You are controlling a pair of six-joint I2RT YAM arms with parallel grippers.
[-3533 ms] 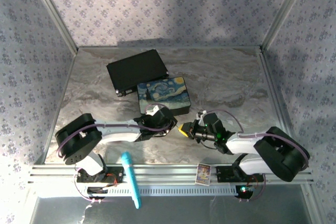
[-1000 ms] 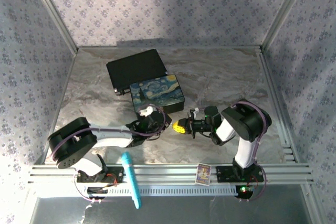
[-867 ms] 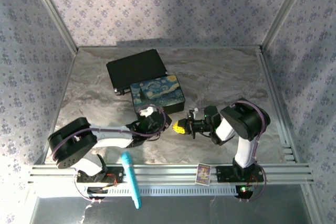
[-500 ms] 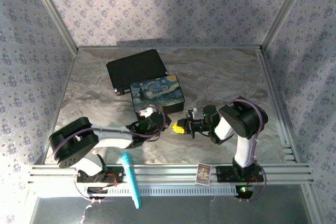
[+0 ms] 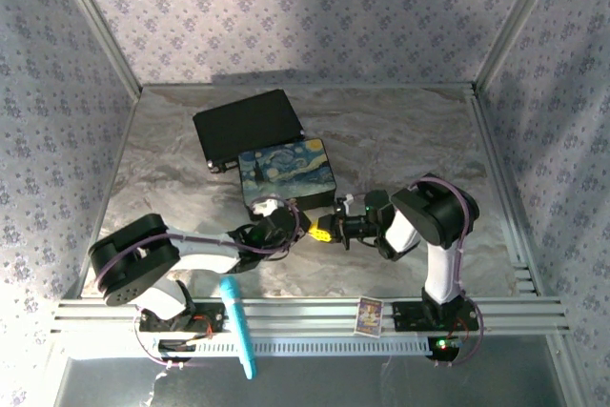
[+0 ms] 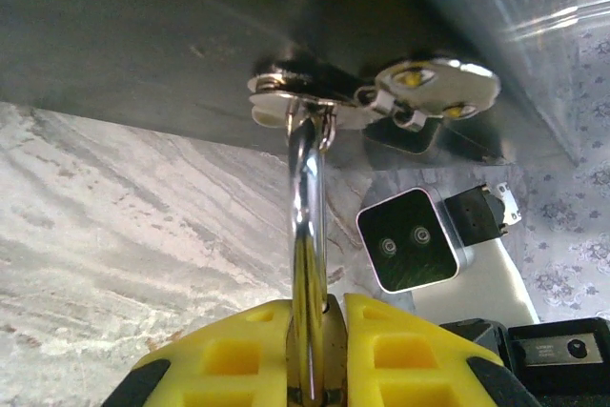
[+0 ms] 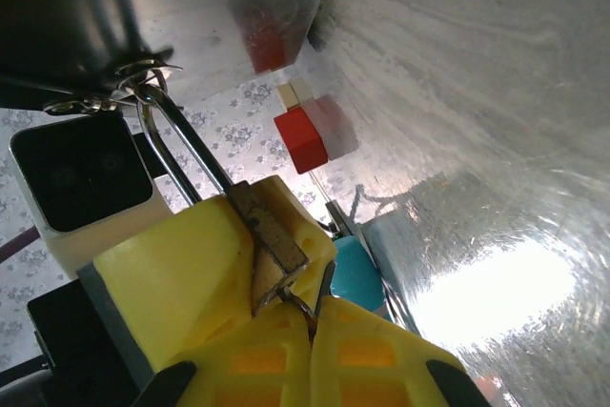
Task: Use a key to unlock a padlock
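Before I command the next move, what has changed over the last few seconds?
The right arm folded up from its low stretch, and the right gripper edged left toward the padlock. The painted box slid slightly left. The left gripper stayed clamped on the padlock's body; the black case and teal pen did not move.

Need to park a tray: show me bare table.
Bare: far right, between painted box and right wall; left strip beside the black case. Crowded: before the box, where left pincer and right pincer meet.
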